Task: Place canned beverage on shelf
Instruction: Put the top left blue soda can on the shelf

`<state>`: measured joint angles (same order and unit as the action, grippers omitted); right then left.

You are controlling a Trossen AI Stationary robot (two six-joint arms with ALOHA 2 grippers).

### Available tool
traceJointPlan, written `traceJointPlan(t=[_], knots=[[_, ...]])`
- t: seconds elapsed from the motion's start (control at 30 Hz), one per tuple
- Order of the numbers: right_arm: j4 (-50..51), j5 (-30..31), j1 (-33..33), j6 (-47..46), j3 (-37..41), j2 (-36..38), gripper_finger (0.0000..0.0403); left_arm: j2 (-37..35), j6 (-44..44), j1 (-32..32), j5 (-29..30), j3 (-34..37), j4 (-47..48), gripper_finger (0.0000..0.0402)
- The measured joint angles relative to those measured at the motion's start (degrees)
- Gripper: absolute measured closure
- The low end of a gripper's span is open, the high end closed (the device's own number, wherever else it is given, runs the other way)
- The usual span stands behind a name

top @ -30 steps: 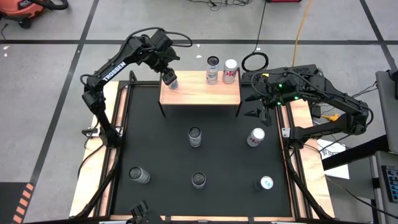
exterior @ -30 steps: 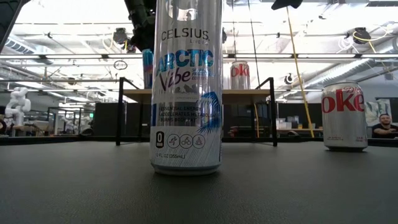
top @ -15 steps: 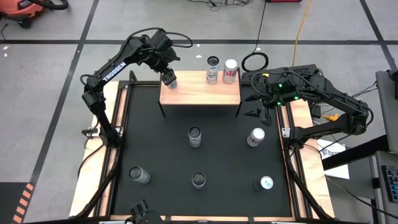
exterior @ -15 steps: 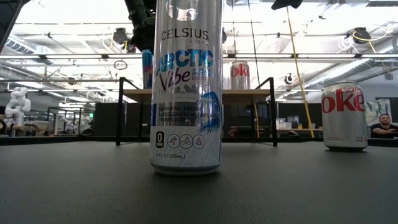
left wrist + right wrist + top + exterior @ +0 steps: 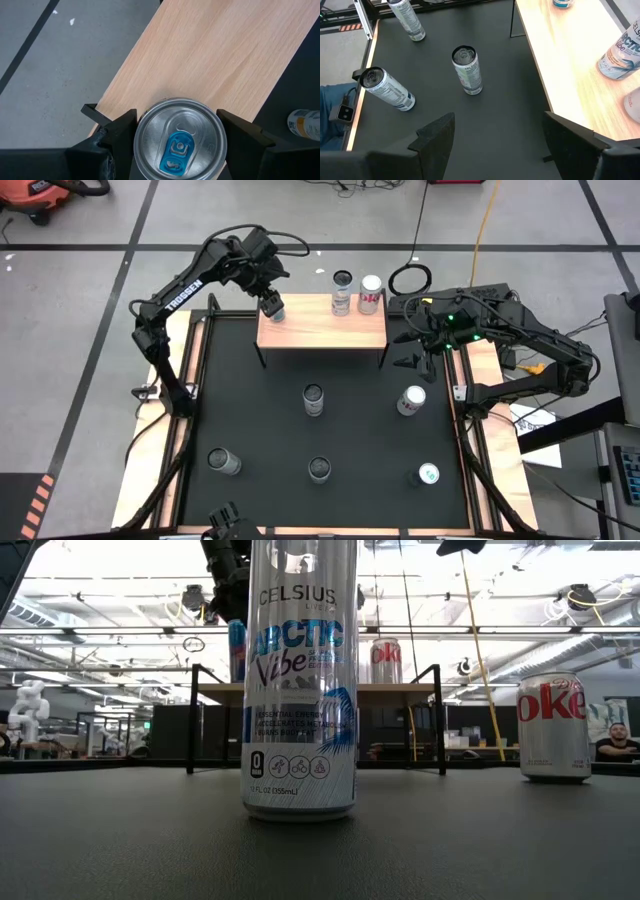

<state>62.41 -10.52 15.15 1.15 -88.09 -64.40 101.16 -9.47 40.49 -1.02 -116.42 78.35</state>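
The shelf (image 5: 330, 332) is a light-wood board on black legs at the table's far side. Two cans (image 5: 342, 291) (image 5: 371, 294) stand at its far right. At the shelf's left end my left gripper (image 5: 272, 308) is shut on a silver can with a blue tab (image 5: 180, 137). In the low view this blue can (image 5: 237, 650) shows behind a tall Celsius can (image 5: 300, 690). My right gripper (image 5: 415, 352) hangs open over the mat, just right of the shelf, with nothing between its fingers (image 5: 437, 132). My left gripper pinches the can between its two fingers (image 5: 122, 135), on opposite sides of the wall just below the rim (image 5: 141, 131). The fingers come from above, slanting down. The can stands upright over the shelf's left end, its base level with the board's top in the low view.
Several more cans stand on the black mat: one in the middle (image 5: 314, 400), a Diet Coke at the right (image 5: 411, 400), and three near the front edge (image 5: 225, 462) (image 5: 320, 470) (image 5: 427, 475). Bare board (image 5: 215, 55) lies between the held can and the shelf's other cans.
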Motion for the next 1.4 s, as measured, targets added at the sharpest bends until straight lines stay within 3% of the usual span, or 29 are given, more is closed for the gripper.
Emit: traceJointPlan(t=[1.4], knots=[[-0.04, 0.00, -0.01, -0.46, 0.00, 0.00, 0.0122, -0.02, 1.56, -0.02, 0.33, 0.00, -2.32, 0.0166]])
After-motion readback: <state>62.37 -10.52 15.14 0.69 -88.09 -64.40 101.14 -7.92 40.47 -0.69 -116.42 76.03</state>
